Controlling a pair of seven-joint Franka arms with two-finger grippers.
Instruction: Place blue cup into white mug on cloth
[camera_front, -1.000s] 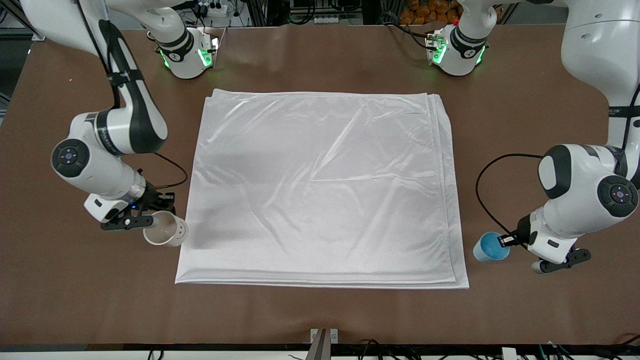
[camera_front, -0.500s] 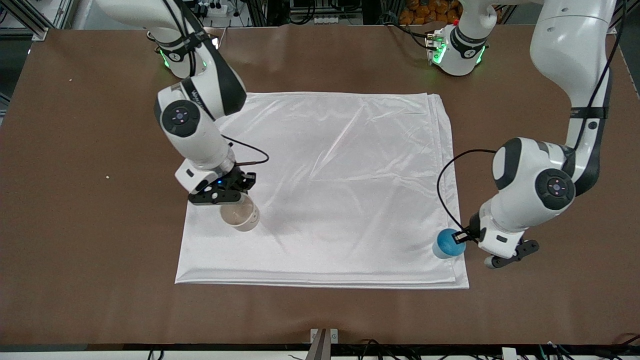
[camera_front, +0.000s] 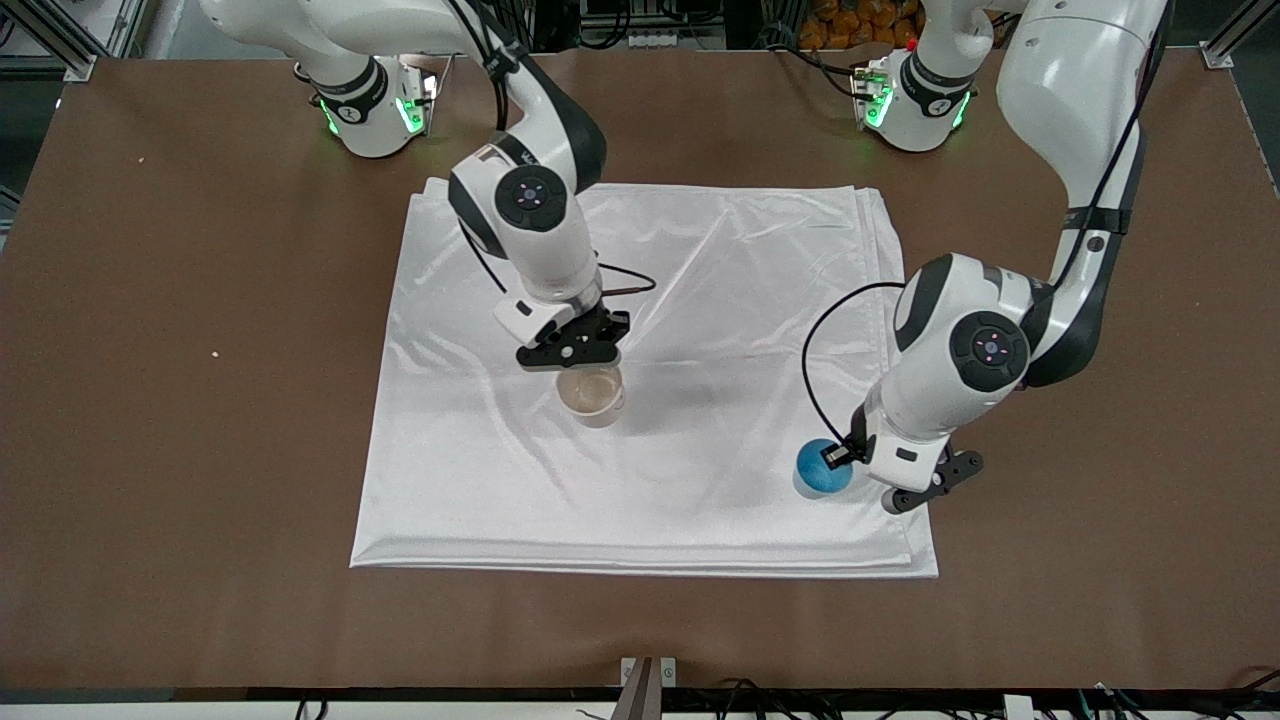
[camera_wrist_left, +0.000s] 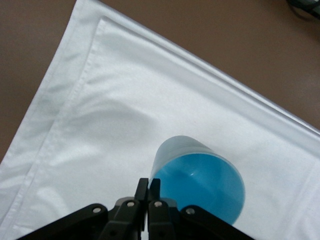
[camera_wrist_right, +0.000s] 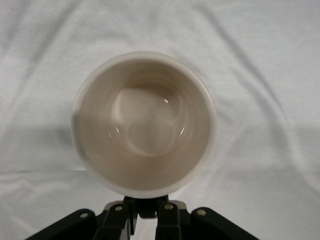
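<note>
Risk: my left gripper (camera_front: 868, 478) pinches the blue cup (camera_front: 824, 467) by its rim, my right gripper (camera_front: 583, 358) clamps the white mug (camera_front: 591, 394) below it, so either may tilt and slip.

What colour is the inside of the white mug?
Cream, slightly beige; the white mug shows its inside best in the right wrist view.

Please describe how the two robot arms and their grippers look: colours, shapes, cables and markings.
Both arms are glossy white with black joint bands and round dark end caps. Each base ring glows green. The left gripper and the right gripper are black with two fingers. A thin black cable loops beside each wrist. Small grey lettering on the links is unreadable.
</note>
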